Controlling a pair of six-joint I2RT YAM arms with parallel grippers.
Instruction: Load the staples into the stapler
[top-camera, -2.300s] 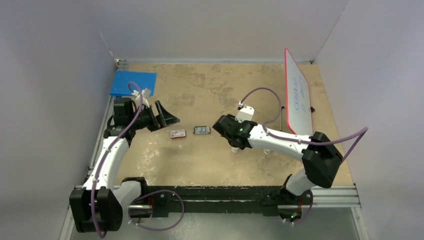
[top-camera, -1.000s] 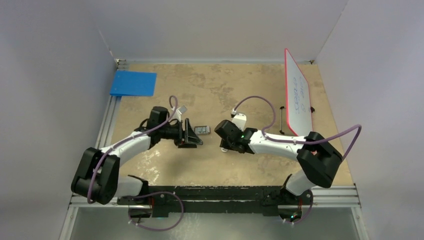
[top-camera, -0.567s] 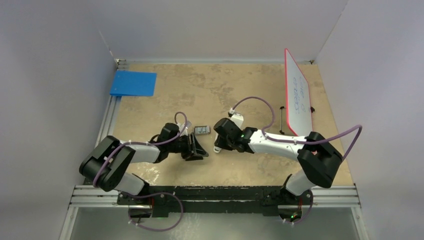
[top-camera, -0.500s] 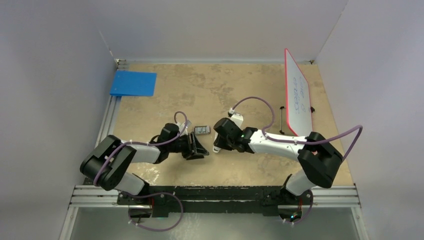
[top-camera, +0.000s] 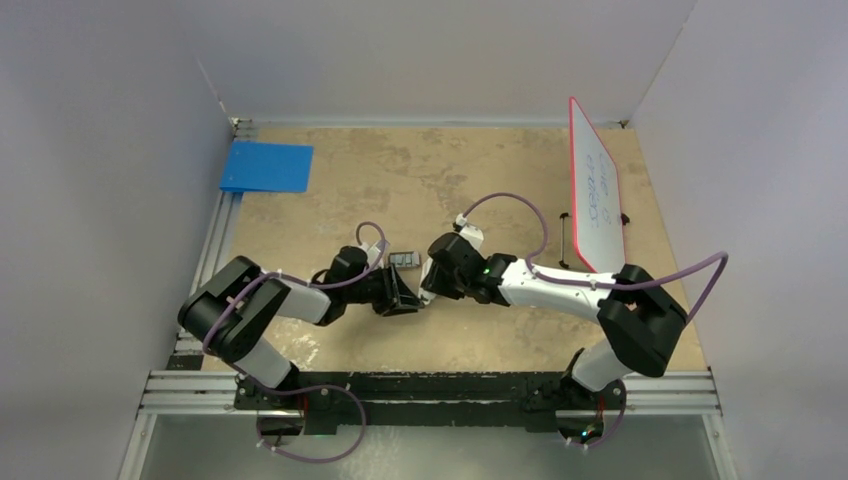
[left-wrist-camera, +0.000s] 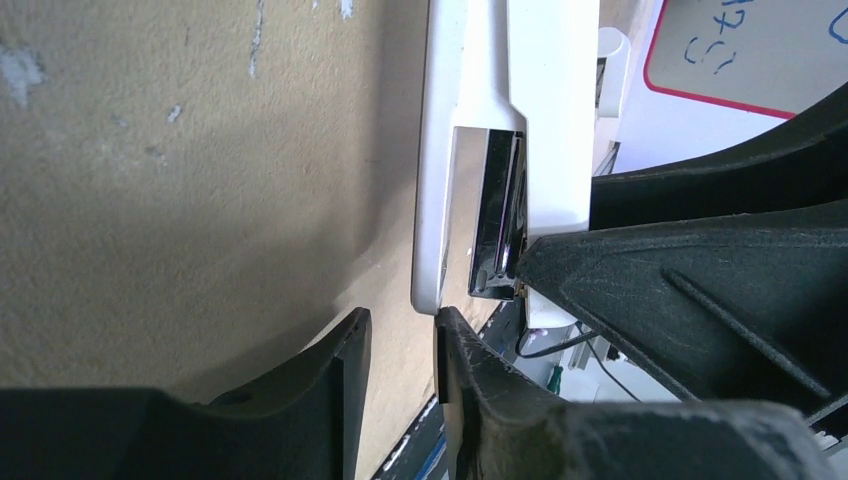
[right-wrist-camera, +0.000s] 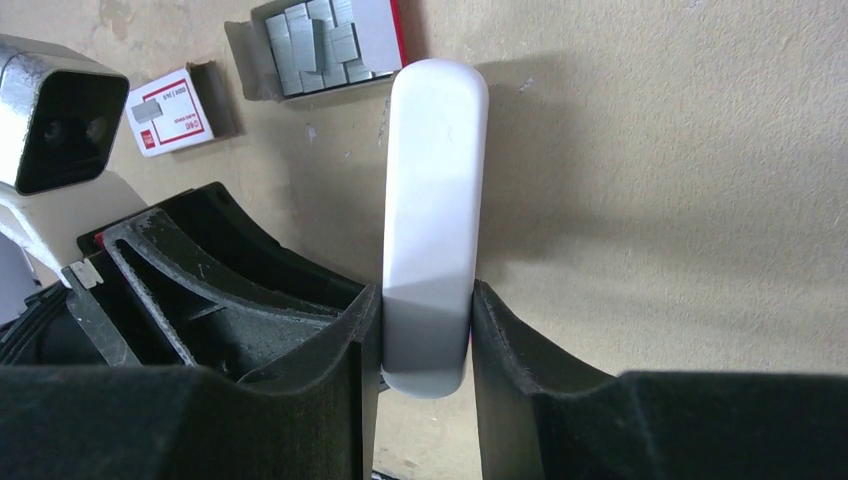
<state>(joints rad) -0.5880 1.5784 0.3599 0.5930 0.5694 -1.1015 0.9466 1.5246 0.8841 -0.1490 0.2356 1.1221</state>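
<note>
Two hands needed: hold right hand (right-wrist-camera: 425, 300) clamped firm on stapler (right-wrist-camera: 435, 150); left hand (left-wrist-camera: 402, 330) narrow, seemingly empty, so widen before fetching staples (right-wrist-camera: 315, 40) at 11 o'clock.

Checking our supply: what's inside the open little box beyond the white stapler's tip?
Several small grey metallic staple blocks fill the open grey-and-red cardboard box. Any layer beneath them is covered, and the box's far end leaves the frame.
</note>
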